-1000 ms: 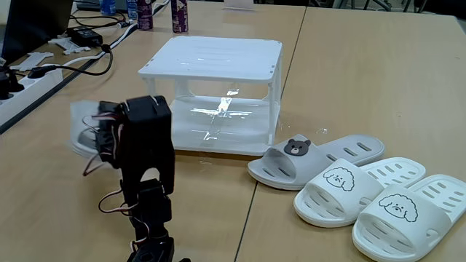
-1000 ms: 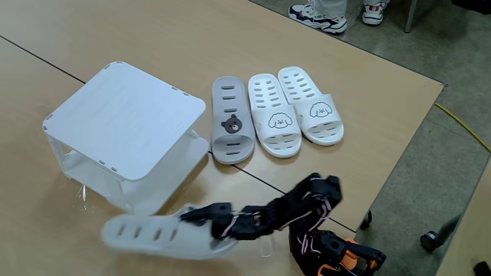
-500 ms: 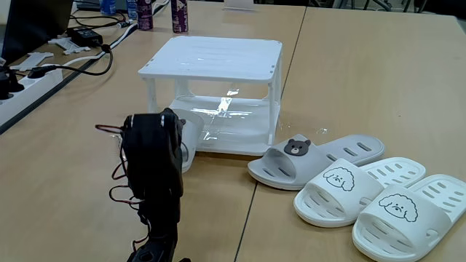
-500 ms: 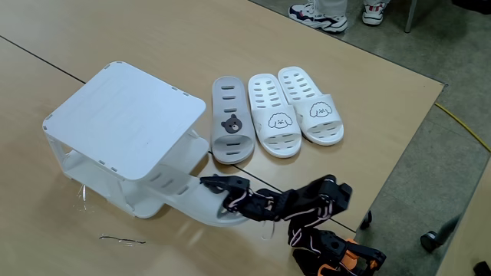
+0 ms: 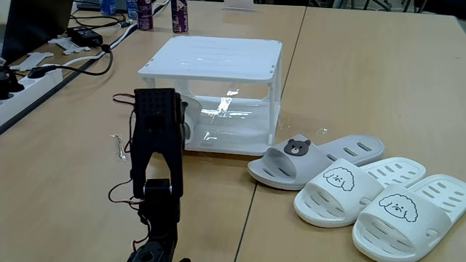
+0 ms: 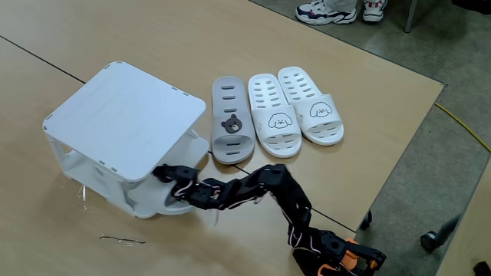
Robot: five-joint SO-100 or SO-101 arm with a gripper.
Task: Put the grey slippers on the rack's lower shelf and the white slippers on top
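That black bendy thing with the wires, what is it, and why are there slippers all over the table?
It is a small robot arm, built from black motors joined like an elbow and a wrist, with jaws at the tip for grabbing. Both pictures show the same table: one camera stands low at the table's edge, the other looks down from higher up.

On the table stands a little white rack with two levels. The arm is reaching into its lower shelf, pushing in one of the grey slippers. The rack and the arm hide the jaws, so I cannot tell if they are squeezing it.

Beside the rack lie the other grey slipper, with a brown bear face, and two white slippers with puppy faces. They are waiting their turn.
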